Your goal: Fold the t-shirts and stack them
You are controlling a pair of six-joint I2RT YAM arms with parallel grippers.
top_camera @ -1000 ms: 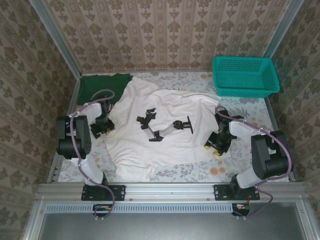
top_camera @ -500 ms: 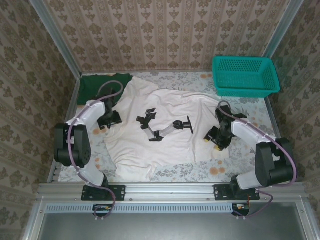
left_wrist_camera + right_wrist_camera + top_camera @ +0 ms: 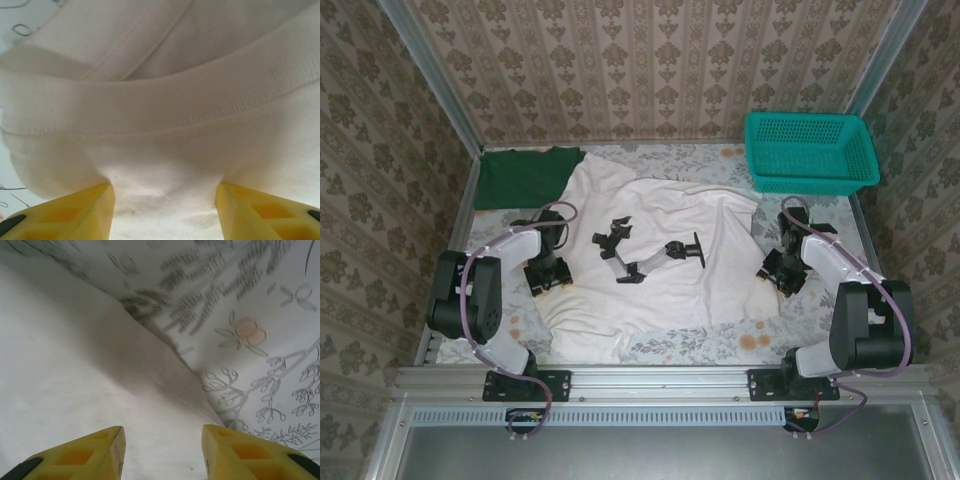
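Observation:
The off-white t-shirt (image 3: 650, 300) lies spread on the table, a dark print at its middle. The dark green t-shirt (image 3: 520, 175) lies at the back left corner, partly under the white one. My left gripper (image 3: 548, 272) is down on the white shirt's left edge. In the left wrist view it (image 3: 165, 192) is open, with cloth bulging between the yellow fingers (image 3: 90, 210) below a ribbed band (image 3: 165, 105). My right gripper (image 3: 782, 272) is at the shirt's right edge. Seen from the right wrist it (image 3: 162, 435) is open over flat white cloth (image 3: 60, 380).
A teal mesh basket (image 3: 810, 150) stands at the back right corner. The floral tablecloth (image 3: 250, 340) shows bare to the right of the shirt's edge and along the front. Patterned walls close in the table on three sides.
The left gripper swung back, then came nearer along the shirt's left edge. The right gripper moved to the right, out to the shirt's right edge. Both opened wider, then narrowed a little.

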